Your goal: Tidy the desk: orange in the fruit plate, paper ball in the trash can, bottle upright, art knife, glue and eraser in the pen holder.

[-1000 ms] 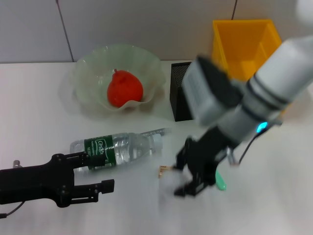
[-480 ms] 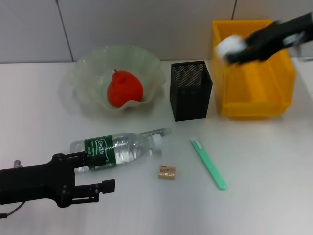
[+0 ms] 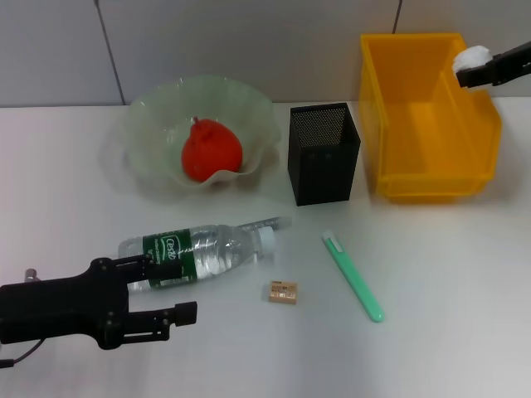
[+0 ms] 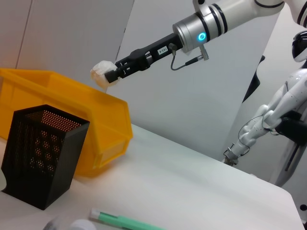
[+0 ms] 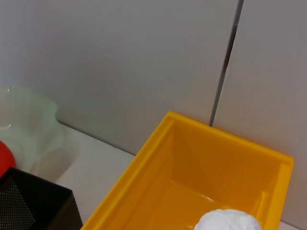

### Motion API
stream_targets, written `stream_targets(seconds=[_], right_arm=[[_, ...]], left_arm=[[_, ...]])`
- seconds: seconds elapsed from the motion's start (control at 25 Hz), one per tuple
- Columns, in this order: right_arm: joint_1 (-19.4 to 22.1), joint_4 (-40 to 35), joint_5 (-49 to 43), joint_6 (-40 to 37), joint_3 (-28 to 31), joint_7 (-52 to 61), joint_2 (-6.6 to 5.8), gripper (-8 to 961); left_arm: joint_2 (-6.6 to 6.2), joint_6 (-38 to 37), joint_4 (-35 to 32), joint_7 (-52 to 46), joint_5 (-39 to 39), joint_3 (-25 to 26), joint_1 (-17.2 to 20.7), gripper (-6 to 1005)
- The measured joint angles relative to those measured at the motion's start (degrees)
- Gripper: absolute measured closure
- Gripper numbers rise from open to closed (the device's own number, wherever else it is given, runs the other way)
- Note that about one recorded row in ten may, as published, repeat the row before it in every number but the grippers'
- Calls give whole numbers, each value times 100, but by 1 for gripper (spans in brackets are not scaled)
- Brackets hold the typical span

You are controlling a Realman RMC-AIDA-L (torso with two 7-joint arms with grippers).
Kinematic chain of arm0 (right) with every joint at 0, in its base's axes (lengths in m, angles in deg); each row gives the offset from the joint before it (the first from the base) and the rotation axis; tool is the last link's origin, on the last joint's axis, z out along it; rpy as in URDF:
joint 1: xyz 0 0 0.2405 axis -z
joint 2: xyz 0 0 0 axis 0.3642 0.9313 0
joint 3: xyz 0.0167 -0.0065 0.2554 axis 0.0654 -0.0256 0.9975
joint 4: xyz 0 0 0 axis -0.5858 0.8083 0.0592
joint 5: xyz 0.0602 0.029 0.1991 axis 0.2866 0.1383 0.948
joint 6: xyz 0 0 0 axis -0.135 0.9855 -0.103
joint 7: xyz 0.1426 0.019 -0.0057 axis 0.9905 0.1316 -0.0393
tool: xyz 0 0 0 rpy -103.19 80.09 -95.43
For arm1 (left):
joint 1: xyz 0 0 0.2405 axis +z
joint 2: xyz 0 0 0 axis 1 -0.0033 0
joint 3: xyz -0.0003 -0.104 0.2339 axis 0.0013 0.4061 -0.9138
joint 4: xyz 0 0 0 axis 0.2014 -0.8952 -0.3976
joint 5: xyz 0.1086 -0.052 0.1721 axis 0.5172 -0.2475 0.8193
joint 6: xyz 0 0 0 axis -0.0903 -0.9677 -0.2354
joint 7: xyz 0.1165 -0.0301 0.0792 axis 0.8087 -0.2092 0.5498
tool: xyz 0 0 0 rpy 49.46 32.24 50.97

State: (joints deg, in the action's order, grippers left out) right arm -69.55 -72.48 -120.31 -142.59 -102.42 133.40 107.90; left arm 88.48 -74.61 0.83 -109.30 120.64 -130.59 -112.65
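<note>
**Paper ball held over the yellow trash can**

The right end effector reaches in from the right edge of the head view, its dark fingers clamped on the paper ball. The ball hangs in the air above the far right corner of the trash can. The left wrist view confirms this: the ball sits at the tip of the right arm's fingers, clear of the bin's rim. In the right wrist view the ball shows at the lower edge with the open bin beneath it.

The left end effector rests low over the near left part of the table, its fingers apart. One finger lies just beside the labelled end of the bottle; whether it touches the bottle is hard to tell from this angle.

The bottle lies on its side, cap pointing right. The orange sits in the fruit plate at the back left. The pen holder stands upright between the plate and the trash can, close to the bin. The eraser lies on the table in front of the bottle's cap. To its right lies a slim green tool, set at a slant, apart from the eraser.
</note>
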Motion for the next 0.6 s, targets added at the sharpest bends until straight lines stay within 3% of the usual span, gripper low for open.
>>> stream_targets(seconds=[0.36, 0.6], right_arm=[[29, -37, 326, 251, 50, -46, 65, 330], [388, 0, 2256, 350, 192, -497, -45, 194]], left_arm=[[-2, -23, 0, 3, -1, 0, -10, 232], [-13, -50, 0, 15, -9, 8, -13, 233]])
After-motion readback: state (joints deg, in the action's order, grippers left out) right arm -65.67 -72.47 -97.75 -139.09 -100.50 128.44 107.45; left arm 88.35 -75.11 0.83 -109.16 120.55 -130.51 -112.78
